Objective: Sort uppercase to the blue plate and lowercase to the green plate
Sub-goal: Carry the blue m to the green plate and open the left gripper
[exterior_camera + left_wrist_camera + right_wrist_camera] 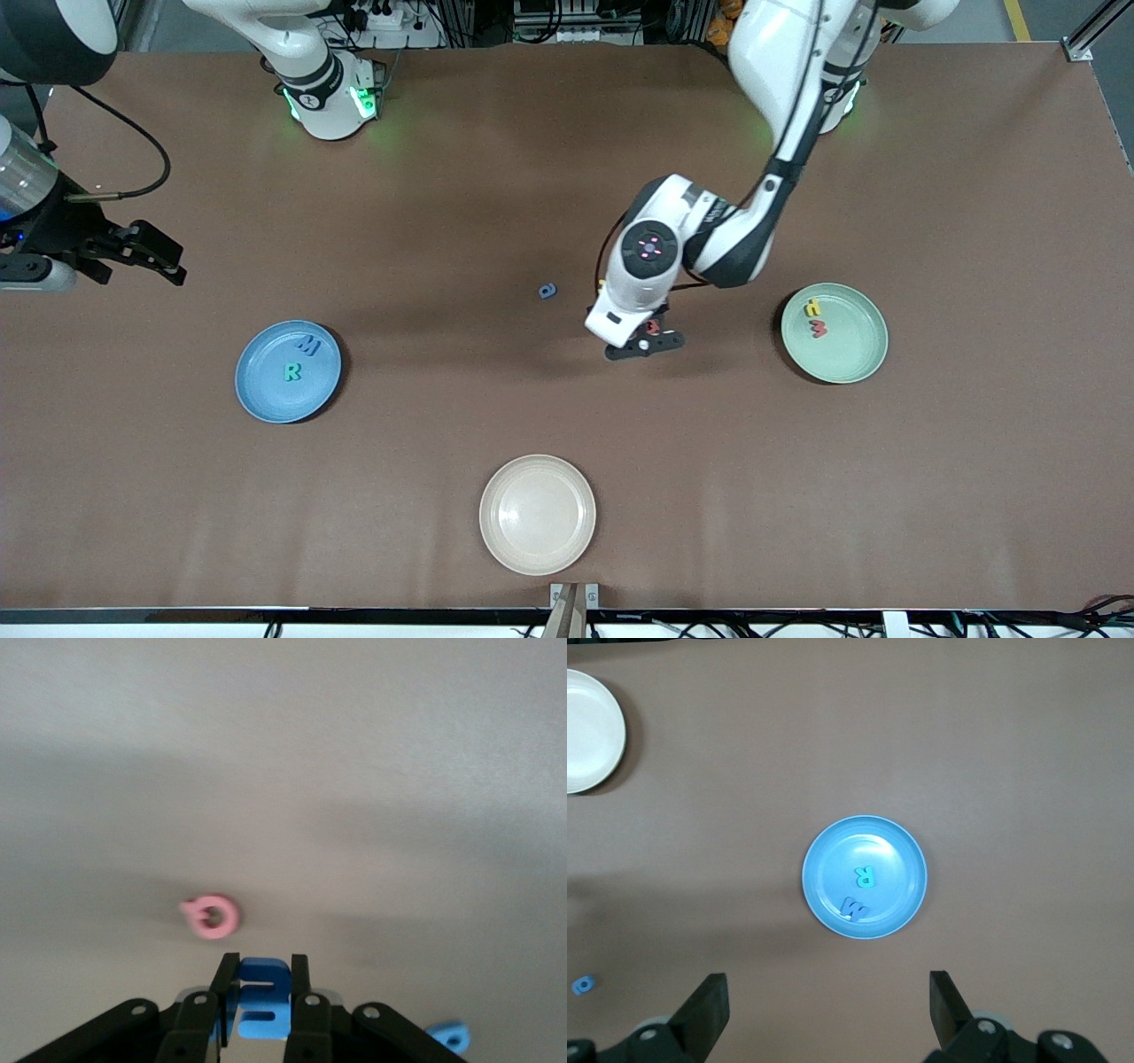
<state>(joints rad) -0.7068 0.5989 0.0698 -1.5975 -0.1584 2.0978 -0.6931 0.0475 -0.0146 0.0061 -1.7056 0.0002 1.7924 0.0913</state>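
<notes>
Because the blue m [261,997] is a lowercase piece, the left gripper [645,341] has its fingers closed on the letter's two opposite edges. This pinch suits thin foam. The gripper is low over the middle of the table, and the letter has left the surface.

The red Q [213,917] lies flat on the table just beside the fingertips and is not touched. The blue a [547,291] lies near it, toward the right arm's end, and is also unsorted.

The green plate [864,350], the destination for the held letter, sits toward the left arm's end. It already carries the yellow h [812,308] and the red m [819,329].

The blue plate [252,390], toward the right arm's end, holds the blue M [308,344] and the teal R [291,372]. The cream plate [537,514] sits nearest the front camera.

The right gripper [828,1019] waits with fingers spread above the table by the blue plate, clear of the left arm's working area.
</notes>
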